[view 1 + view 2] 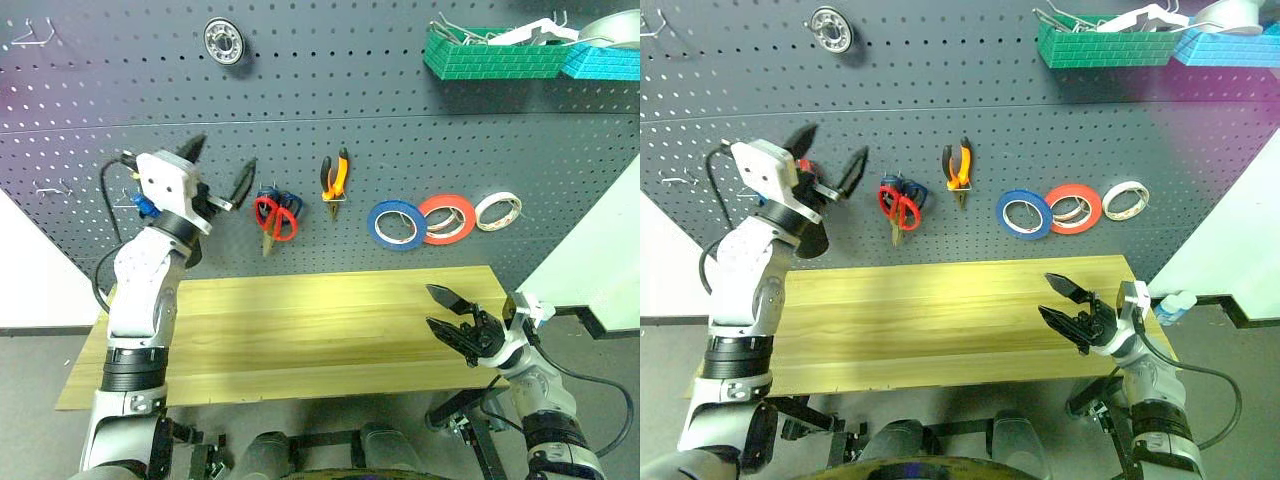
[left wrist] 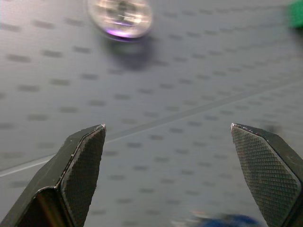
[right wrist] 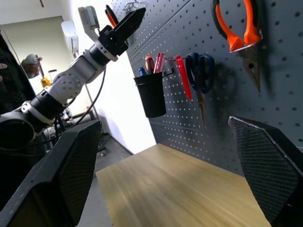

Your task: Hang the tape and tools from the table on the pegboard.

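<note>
While both grippers, left (image 1: 222,170) and right (image 1: 447,312), stood wide and empty, your blue tape (image 1: 397,224), red scissors (image 1: 275,217) and pliers (image 1: 334,178) hung on the pegboard (image 1: 330,120); the light, rigid tape looked best gripped across its rim

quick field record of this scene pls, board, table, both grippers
pegboard: holds red scissors, pliers, blue tape, red tape, white tape, black cup with screwdrivers
table: bare wood
left gripper: open, empty, raised at the board left of the scissors
right gripper: open, empty, low over the table's right end
task: tape and tools all appear hung
</note>
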You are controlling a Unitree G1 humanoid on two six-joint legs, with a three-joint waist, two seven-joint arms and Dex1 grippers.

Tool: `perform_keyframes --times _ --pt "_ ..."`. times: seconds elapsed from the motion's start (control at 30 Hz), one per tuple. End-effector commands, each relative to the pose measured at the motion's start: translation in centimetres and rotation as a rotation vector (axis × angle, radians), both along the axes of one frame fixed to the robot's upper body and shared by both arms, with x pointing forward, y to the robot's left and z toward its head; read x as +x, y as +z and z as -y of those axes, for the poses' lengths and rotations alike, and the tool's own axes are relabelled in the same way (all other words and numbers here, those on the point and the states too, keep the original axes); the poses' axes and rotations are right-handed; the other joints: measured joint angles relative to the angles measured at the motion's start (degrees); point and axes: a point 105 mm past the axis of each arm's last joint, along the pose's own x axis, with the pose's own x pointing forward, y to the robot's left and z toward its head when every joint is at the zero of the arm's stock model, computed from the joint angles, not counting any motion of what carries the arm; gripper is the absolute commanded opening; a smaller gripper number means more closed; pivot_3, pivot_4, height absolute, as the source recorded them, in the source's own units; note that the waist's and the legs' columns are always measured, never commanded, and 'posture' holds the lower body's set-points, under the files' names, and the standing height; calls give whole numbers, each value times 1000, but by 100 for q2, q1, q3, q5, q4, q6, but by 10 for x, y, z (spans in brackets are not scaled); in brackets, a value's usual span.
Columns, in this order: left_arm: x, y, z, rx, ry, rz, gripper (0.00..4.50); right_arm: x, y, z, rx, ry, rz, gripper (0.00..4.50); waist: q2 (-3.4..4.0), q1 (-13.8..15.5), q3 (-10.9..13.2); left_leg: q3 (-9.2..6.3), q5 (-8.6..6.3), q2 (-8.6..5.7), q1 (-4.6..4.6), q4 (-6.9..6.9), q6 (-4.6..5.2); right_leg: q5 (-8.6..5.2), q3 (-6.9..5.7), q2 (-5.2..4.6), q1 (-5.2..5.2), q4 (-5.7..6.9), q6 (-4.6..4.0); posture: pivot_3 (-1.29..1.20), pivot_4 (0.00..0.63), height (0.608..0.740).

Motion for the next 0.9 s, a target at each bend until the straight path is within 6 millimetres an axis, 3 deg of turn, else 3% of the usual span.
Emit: perform_keyframes --times 0.03,0.2,0.3,0.47,0.53,0.63,0.9 --pt "-19 -9 23 37 -167 -53 4425 6 12 0 -29 17 62 4500 10 -7 -3 0 0 0 1 0 0 0 1 1 0 0 0 -94 0 736" --pt "-29 -57 34 112 -234 -198 4425 5 11 -15 -21 62 72 4500 12 13 -2 0 1 1 7 0 1 -2 4 5 4 -1 -2 -94 0 736" --pt "-42 -101 44 114 -284 -336 4425 5 3 -34 -74 71 77 4500 21 2 1 0 1 1 37 -1 2 -13 7 6 33 -5 -17 -98 0 736" --pt "-45 -149 28 60 -153 -431 4425 31 4 -55 -77 -119 43 4500 26 12 4 0 -2 2 58 -5 0 -22 13 5 49 -12 -14 -98 0 736" --pt "-45 -159 20 28 -88 -443 4425 30 0 -64 -111 -153 39 4500 32 21 5 0 -3 3 54 -5 -1 -28 14 3 47 -11 -7 -97 0 736" --pt "-46 -172 7 -6 21 -448 4425 41 -6 -62 -100 -279 -59 4500 33 24 6 0 -11 3 53 -5 -16 -36 13 1 47 -14 1 -91 0 736" --pt "-60 -190 -29 -90 216 -478 4425 50 -25 -37 -243 -658 -187 4500 34 26 6 0 -7 3 23 -21 0 -36 13 -2 20 -20 -6 -80 0 736"
